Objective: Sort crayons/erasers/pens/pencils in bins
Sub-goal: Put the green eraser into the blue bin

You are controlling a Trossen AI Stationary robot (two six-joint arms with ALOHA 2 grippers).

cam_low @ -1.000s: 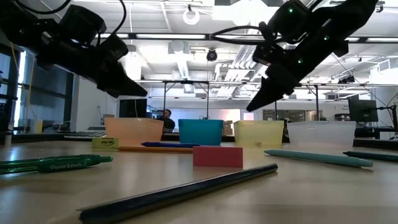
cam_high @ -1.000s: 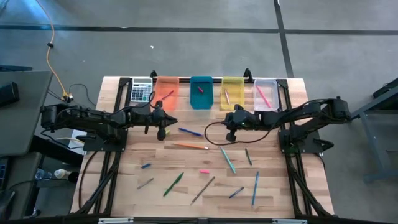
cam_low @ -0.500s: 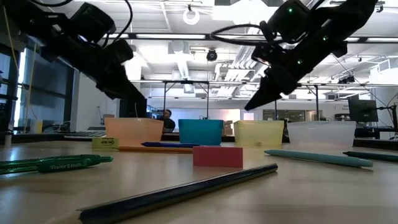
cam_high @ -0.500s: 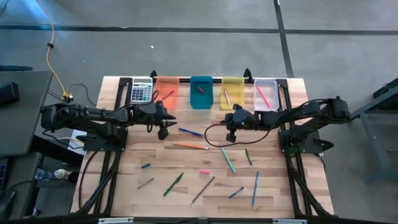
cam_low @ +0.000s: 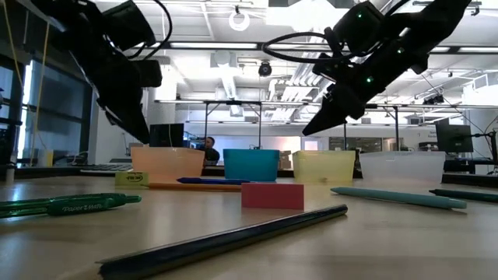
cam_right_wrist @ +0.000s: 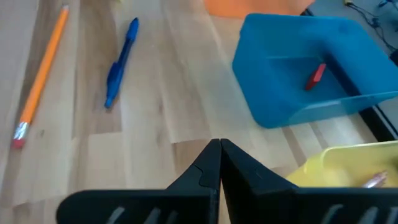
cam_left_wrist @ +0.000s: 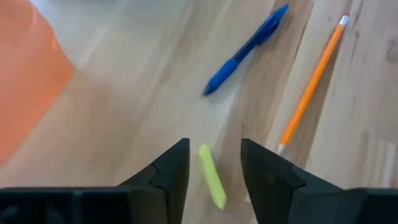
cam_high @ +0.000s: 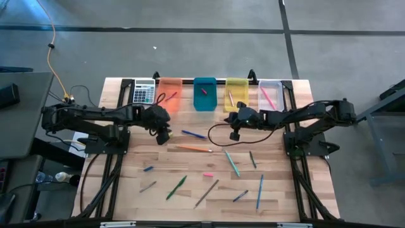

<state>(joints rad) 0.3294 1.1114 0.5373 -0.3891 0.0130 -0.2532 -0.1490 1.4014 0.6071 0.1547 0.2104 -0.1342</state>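
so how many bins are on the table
4, in a row along the table's far edge: orange bin, teal-blue bin, yellow bin, clear bin. None looks hidden.

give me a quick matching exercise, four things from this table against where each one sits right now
Things:
1. yellow-green eraser
2. blue pen
3. calculator
4. red piece

Places:
A. inside the teal bin
B. on the wood between the open left gripper fingers
C. at the left end of the bin row, beside the orange bin
D. on the wood next to the orange pencil

Pairs: 1-B, 2-D, 3-C, 4-A
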